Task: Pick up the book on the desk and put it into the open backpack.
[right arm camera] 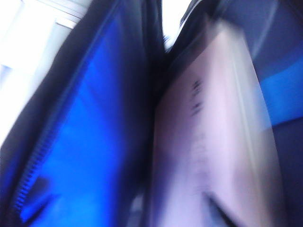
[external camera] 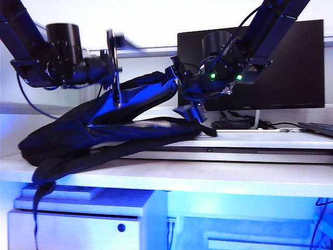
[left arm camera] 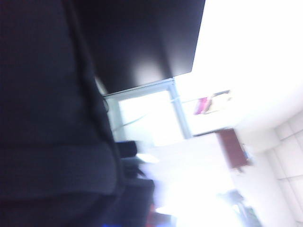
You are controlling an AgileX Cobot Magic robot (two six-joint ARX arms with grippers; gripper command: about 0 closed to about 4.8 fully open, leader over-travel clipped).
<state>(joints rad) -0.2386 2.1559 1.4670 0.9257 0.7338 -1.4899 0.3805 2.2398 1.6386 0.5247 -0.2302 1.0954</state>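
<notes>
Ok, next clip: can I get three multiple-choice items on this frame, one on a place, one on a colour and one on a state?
1. Where is the book?
A. Inside the backpack
B. On the keyboard
C. On the drawer unit

2. What colour is the backpack's lining?
A. Red
B. Grey
C. Bright blue

3. How is the backpack?
A. Zipped shut
B. Lying on the desk, mouth open
C. Hanging from the monitor

Key:
1 A: the right wrist view shows the book standing against the lining.
2 C: that lining is bright blue.
3 B: the backpack sprawls on the desk. The left claw is at its raised upper flap and the right claw is at its mouth.
</notes>
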